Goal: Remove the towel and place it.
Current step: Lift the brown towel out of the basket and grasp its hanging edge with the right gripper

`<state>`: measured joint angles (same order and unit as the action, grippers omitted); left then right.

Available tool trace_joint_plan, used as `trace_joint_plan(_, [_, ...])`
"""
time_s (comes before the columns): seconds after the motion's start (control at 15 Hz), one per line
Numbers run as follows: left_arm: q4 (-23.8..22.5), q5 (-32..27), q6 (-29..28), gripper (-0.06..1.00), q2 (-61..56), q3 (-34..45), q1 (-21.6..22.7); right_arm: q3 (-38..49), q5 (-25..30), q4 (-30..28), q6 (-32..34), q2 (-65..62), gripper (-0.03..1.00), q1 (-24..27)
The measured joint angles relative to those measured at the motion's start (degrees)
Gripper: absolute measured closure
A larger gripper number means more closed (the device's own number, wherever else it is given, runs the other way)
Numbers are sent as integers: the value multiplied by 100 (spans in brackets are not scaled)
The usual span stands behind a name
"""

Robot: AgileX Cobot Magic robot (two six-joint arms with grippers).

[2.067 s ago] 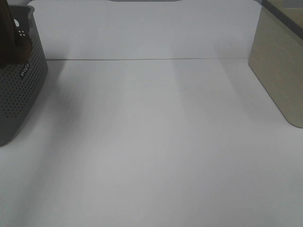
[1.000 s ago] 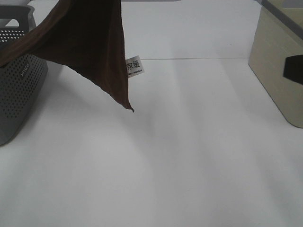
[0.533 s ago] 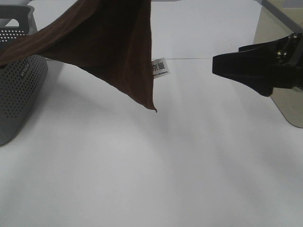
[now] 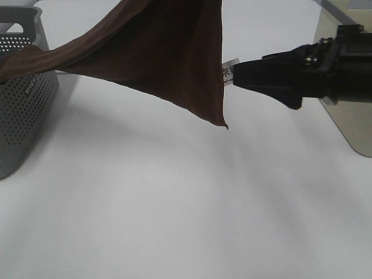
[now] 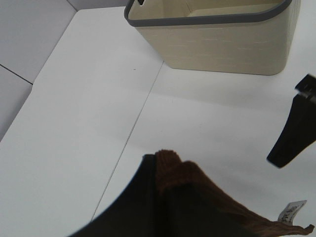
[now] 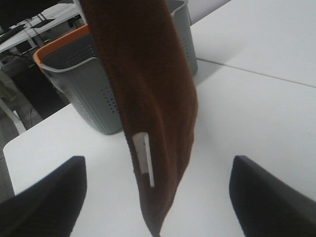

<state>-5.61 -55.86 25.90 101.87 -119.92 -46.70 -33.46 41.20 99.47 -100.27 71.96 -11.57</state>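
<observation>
Exterior high view: the towel (image 4: 168, 58) hangs in the air over the far left part of the table (image 4: 174, 209). Its top runs out of the frame. One end trails left and down onto the rim of the grey basket (image 4: 26, 110), which stands at the left edge. The cloth's lowest corner (image 4: 224, 123) points down near mid-table, clear of the surface, with a soft shadow under it. A white tag (image 4: 229, 71) sticks out from the towel's right edge.

The right gripper (image 4: 237, 75) reaches in from the right, level with that tag, and its black tip overlaps the tag from this angle. Behind the arm, at the right edge, stands a beige bin (image 4: 349, 125).

In the right wrist view the right gripper (image 6: 157, 197) stands wide apart, one dark finger (image 6: 44, 197) on each side of the hanging cloth. The towel (image 6: 148, 89) and its tag (image 6: 143, 158) hang in line with the gap. Neither finger presses on the cloth. The basket (image 6: 98, 94) sits beyond it.

In the left wrist view the towel (image 5: 192, 197) bunches up right at the camera and covers the left gripper. Its jaws are closed, and the cloth rises from just there, so it grips the towel. The bin (image 5: 212, 47) stands far across the table.
</observation>
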Motion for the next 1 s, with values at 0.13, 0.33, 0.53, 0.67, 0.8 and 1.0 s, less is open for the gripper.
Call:
trace_joint_plan(0.13, [40,74,-6,94,0,0,0,-264,-642,6,-6,229,20,-590])
trace_joint_plan(0.33, [52,201,-172,94,0,0,0,-424,-1123,11,-6,464,20,-1049])
trace_joint_plan(0.53, [166,321,-258,94,0,0,0,-464,-1238,17,-23,722,20,-1100])
trace_joint_plan(0.67, [350,321,-264,94,0,0,0,-464,-1238,17,-63,825,20,-1100])
trace_joint_plan(0.8, [458,321,-275,94,0,0,0,-527,-1243,17,-138,837,32,-1100])
trace_joint_plan(1.0, [464,327,-281,94,0,0,0,-527,-1427,17,-138,837,63,-1100])
